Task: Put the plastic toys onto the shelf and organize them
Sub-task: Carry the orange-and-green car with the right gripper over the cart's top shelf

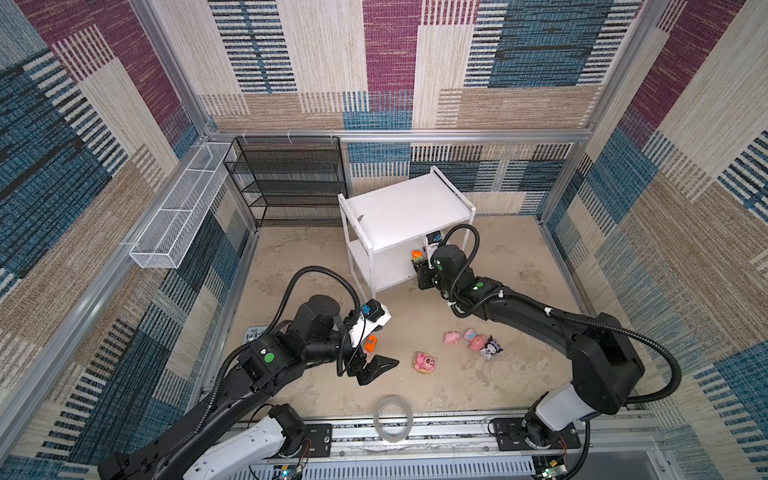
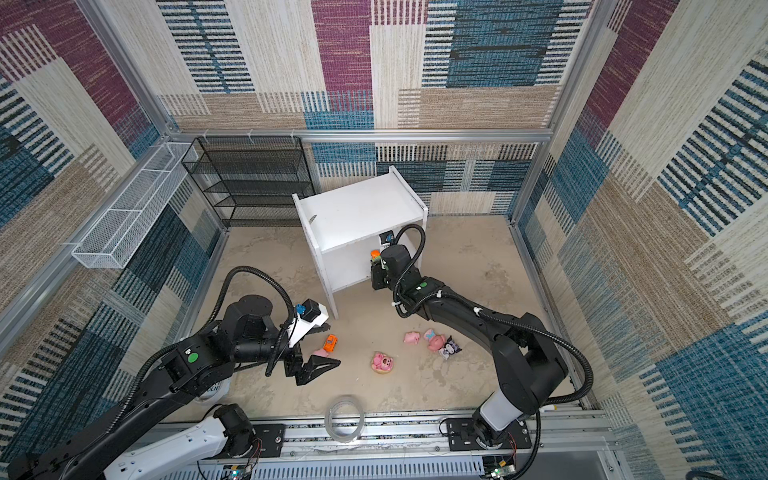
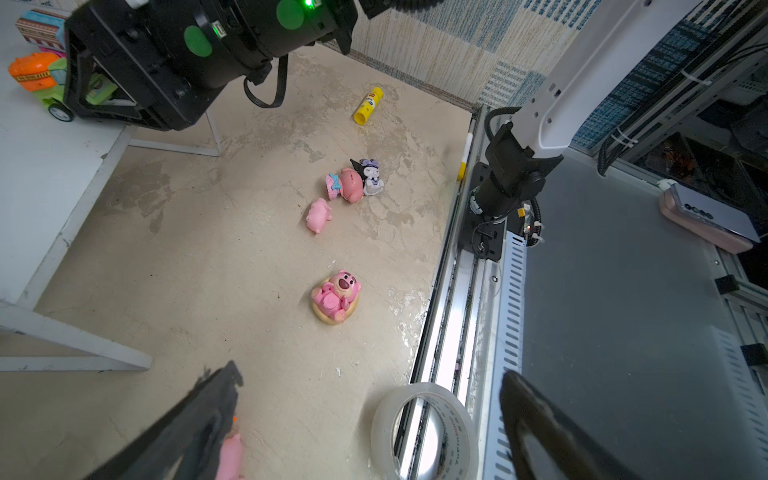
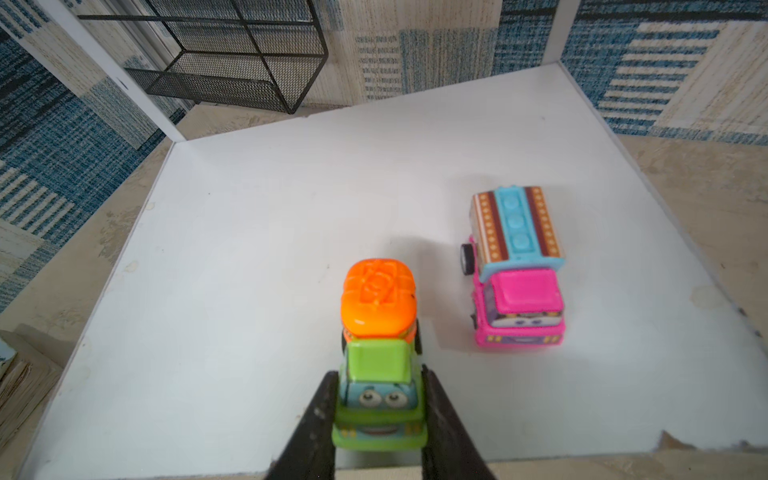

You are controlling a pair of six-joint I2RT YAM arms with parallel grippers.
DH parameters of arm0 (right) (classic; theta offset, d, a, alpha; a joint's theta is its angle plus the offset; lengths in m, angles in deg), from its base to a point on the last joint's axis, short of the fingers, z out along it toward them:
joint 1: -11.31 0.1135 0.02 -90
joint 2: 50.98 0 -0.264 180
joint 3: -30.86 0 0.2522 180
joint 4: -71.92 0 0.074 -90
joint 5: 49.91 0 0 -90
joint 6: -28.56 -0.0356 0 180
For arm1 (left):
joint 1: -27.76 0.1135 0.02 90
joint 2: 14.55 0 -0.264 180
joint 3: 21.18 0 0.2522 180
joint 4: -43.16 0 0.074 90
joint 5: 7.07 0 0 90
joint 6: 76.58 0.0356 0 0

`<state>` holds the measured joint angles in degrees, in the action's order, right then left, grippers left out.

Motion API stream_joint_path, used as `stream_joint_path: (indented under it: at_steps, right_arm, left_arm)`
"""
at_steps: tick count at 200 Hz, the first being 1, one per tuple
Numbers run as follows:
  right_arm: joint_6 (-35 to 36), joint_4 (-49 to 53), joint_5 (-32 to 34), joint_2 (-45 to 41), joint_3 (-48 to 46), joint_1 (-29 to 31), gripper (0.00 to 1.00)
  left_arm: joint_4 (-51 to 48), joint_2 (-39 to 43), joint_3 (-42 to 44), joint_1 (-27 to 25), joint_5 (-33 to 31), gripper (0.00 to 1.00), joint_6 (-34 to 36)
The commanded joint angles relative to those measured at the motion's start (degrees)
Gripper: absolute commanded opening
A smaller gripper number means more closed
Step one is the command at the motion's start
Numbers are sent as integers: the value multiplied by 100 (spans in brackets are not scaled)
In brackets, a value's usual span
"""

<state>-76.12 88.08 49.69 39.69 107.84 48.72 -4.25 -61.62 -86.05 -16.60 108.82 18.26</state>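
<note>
On the shelf (image 4: 249,249), lower board, my right gripper (image 4: 378,374) clamps the green-orange car (image 4: 376,316) beside the pink car (image 4: 517,274); left gripper (image 3: 370,372) jaws wide apart.

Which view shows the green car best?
Right wrist: the green car sits large on the shelf, held by the right gripper. Both top views show only a sliver; left wrist shows it half hidden.

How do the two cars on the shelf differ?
The green car carries an orange dome, the pink car a blue striped box. The right end effector grips the green car; the pink car stands free. Both stand upright on the shelf, facing the same way.
</note>
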Motion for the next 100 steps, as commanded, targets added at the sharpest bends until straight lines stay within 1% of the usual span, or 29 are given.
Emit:
stream_joint_path:
  at_steps: [1,61,100]
  right_arm:
    - [-4,-258,67,103,135,3,28]
    - [-44,-230,237,353,415,-8,29]
    - [-61,-242,260,444,450,-19,32]
  left_arm:
    - [104,22,-29,6,43,99,122]
    - [104,42,-13,6,28,99,122]
    - [99,38,-10,6,30,99,122]
